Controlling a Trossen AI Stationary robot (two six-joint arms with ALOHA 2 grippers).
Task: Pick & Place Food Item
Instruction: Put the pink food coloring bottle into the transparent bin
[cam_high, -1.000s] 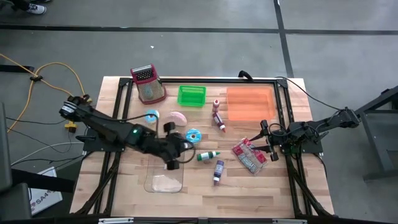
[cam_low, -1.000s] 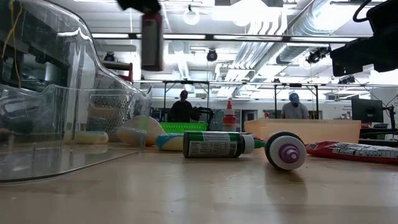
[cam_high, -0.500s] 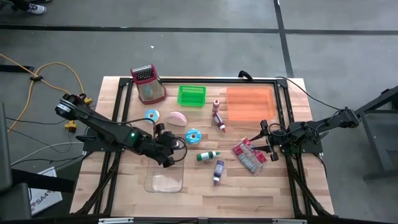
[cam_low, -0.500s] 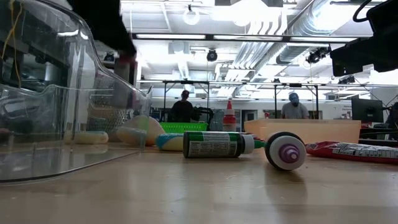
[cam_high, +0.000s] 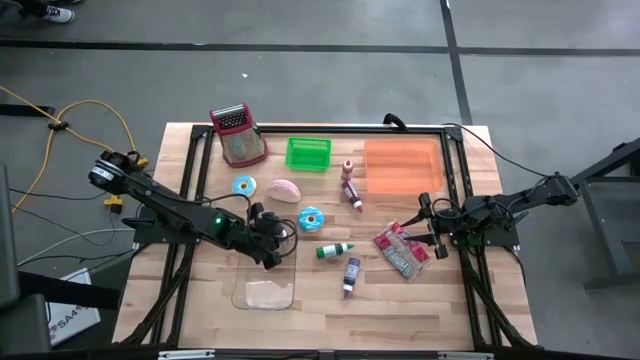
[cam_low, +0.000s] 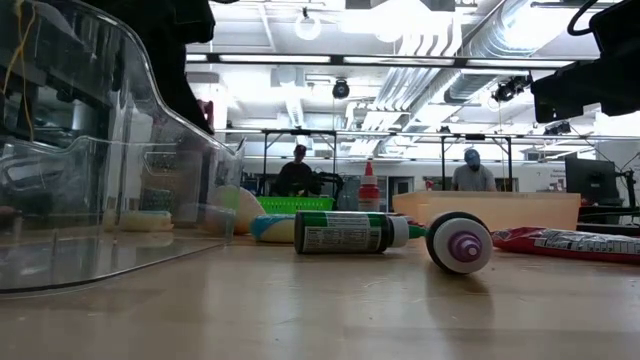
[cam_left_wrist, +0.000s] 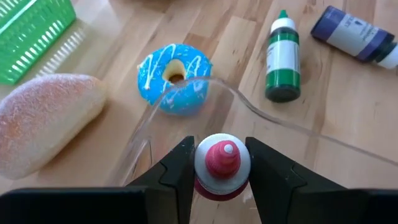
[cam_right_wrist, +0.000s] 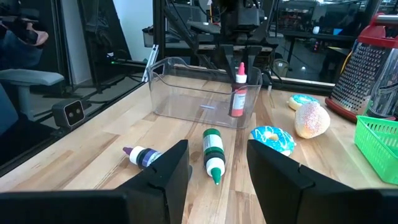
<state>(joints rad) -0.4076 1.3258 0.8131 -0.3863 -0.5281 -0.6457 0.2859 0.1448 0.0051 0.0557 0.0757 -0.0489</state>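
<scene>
A small red bottle (cam_right_wrist: 237, 99) with a red cap (cam_left_wrist: 222, 157) stands upright at the clear plastic container (cam_high: 266, 282), by the container's far right corner. My left gripper (cam_left_wrist: 219, 147) is shut on it and reaches in over the container's rim (cam_left_wrist: 186, 86). In the low view the bottle (cam_low: 206, 112) shows dimly behind the clear wall. Whether its bottom touches the container's floor cannot be told. My right gripper (cam_high: 424, 226) waits open and empty at the table's right side. My left gripper pinches the red bottle between its two fingers just below the cap (cam_left_wrist: 219, 184), one finger on each side of the neck. The fingers (cam_right_wrist: 232, 57) come slanting down from the table's left. The bottle hangs upright below them, cap up, inside the container's wall.
Beyond the container lie a blue donut (cam_high: 311, 217), a pink bun (cam_high: 287, 189) and a second blue donut (cam_high: 244, 185). A green bottle (cam_high: 335, 250), a purple bottle (cam_high: 351, 273) and a candy packet (cam_high: 400, 250) lie mid-table. A grater (cam_high: 238, 135), green basket (cam_high: 308, 153) and orange tray (cam_high: 402, 167) stand far.
My left gripper has come down with the red bottle, from well above the table to behind the clear container's wall, drifting slightly toward the table's left edge and rolling a little. It stays shut on the bottle. The right arm has kept still.
</scene>
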